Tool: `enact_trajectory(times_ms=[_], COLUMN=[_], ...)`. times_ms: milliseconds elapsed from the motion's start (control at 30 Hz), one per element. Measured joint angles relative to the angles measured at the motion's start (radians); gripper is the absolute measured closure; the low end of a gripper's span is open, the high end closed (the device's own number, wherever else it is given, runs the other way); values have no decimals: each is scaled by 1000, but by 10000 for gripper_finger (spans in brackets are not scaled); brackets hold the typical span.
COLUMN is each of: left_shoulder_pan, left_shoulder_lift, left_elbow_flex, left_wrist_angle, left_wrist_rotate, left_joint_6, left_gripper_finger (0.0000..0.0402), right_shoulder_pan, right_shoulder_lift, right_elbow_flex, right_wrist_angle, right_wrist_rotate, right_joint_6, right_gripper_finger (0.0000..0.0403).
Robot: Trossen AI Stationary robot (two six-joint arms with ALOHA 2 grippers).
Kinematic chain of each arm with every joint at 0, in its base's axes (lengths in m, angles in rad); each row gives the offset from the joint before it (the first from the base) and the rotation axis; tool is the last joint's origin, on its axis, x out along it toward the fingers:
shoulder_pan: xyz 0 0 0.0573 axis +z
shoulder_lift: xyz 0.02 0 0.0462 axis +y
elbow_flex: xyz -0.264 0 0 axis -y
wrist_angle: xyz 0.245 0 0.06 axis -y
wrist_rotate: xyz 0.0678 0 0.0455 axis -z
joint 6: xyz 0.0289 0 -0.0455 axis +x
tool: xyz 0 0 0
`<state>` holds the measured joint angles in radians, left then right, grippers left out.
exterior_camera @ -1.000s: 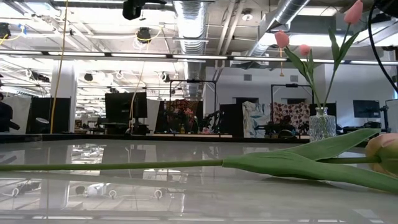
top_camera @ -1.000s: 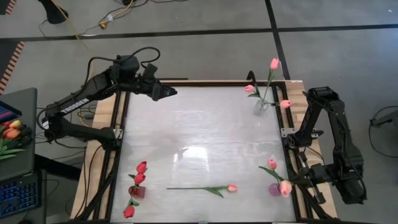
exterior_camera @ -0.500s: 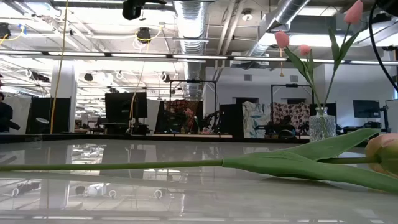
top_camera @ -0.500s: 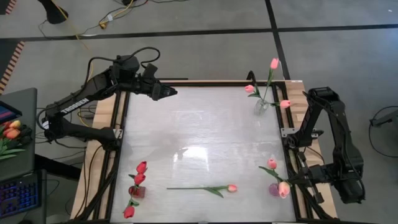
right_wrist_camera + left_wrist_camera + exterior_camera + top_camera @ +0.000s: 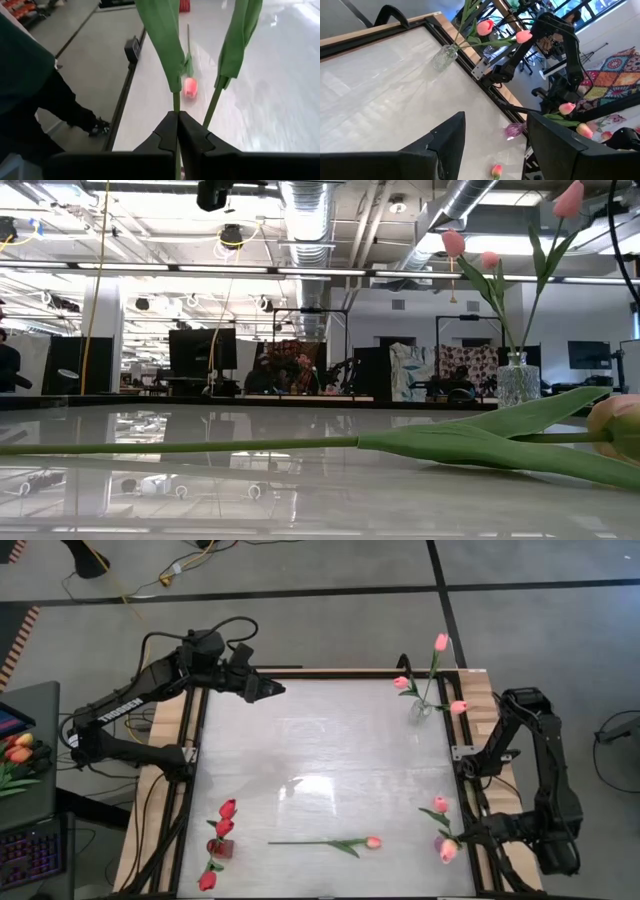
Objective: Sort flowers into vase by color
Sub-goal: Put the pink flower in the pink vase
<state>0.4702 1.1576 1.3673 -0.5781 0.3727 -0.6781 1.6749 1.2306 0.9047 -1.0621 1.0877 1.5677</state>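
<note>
Since a second ago the right gripper has shifted toward the bench's near right corner, carrying its salmon-pink tulip lower beside the small purple vase. In the right wrist view its fingers are clenched on that tulip's thin green stem, just under a leaf; a second stem stands close beside it. These flowers look very light, with a slim, springy stem that could slip or swing in a hard pinch, so the low stem is a sensible place to hold, not the soft head.

Nearest on the bench, one pale pink tulip lies flat near the front edge, its stem pointing toward the red tulips in their vase at the near left.

Farther off, three pink tulips stand in a clear glass vase at the far right. At the far left the left gripper waits, fingers spread and holding nothing.
</note>
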Motion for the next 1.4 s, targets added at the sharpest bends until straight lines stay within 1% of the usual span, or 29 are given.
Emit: enact_trajectory(times_ms=[233,400,533,700,1133,1267,1400], left_shoulder_pan=[0,0,0,0,0,0,0], left_shoulder_lift=[0,0,0,0,0,0,0], left_elbow_flex=[0,0,0,0,0,0,0], left_wrist_angle=[0,0,0,0,0,0,0], left_wrist_rotate=[-13,2,4,-5,-18,-19,-28], left_joint_6=[-16,-23,-24,-26,-44,-45,-49], left_gripper_finger=[203,203,203,203,203,203,203], right_shoulder_pan=[-37,-55,-57,-57,-57,-57,-57], right_shoulder_lift=[-25,-44,-60,-87,-148,-162,-167], right_elbow_flex=[0,0,0,0,0,0,0], right_wrist_angle=[0,-1,4,3,28,63,62], right_wrist_rotate=[-38,-41,-45,-91,-127,-173,-189], right_joint_6=[5,0,-17,-27,-66,-107,-110], right_gripper_finger=[353,352,351,351,351,351,351])
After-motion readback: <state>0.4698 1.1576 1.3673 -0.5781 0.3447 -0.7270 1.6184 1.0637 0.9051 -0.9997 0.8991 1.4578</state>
